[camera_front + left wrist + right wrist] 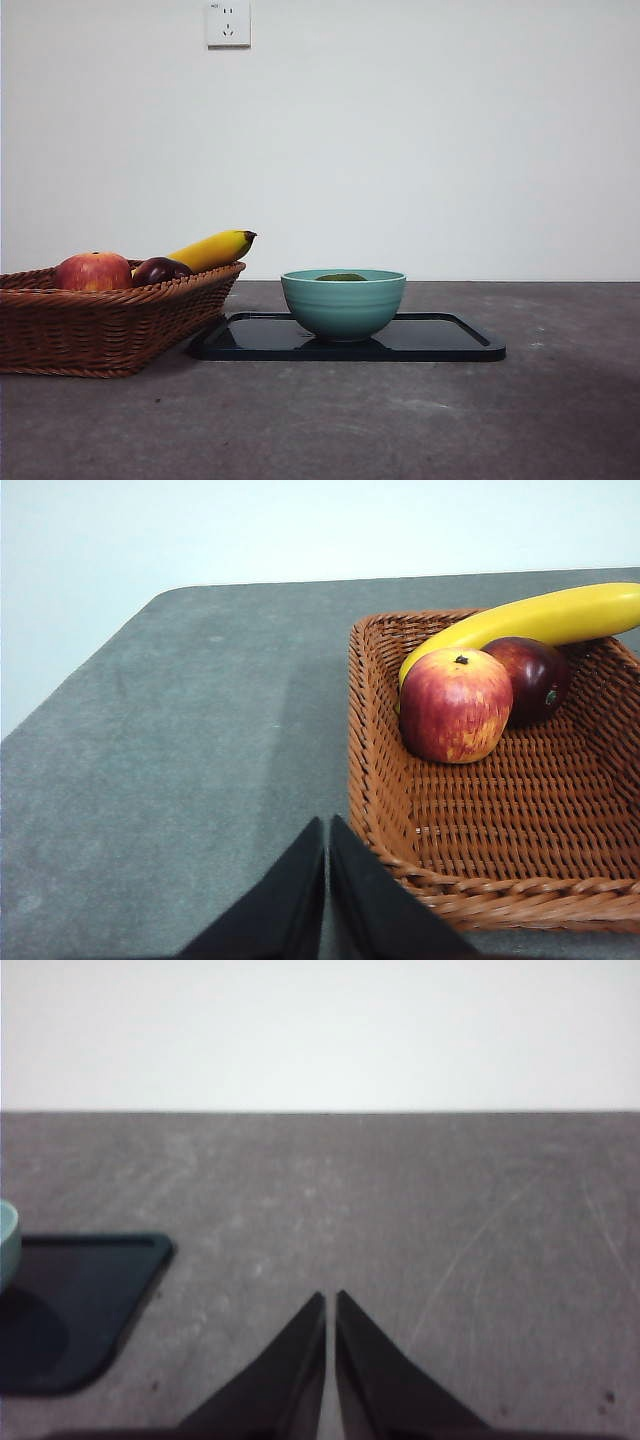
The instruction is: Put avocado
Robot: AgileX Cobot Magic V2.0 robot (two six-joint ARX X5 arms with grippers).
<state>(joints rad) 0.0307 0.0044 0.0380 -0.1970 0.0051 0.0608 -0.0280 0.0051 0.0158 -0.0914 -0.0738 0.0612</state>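
Left gripper (326,825) hovering above table surface, jaws pressed together, tips nearly touching, nothing held between them. Right gripper (330,1298) hovering likewise, jaws closed to thin slit, gripping nothing. Both pairs of black jaws rising as tapering wedges in own wrist views, pointing forward and down over table. Neither arm showing in front view; both waiting out of that frame. No contact with anything for either gripper.

no text, label or number can be read anywhere.
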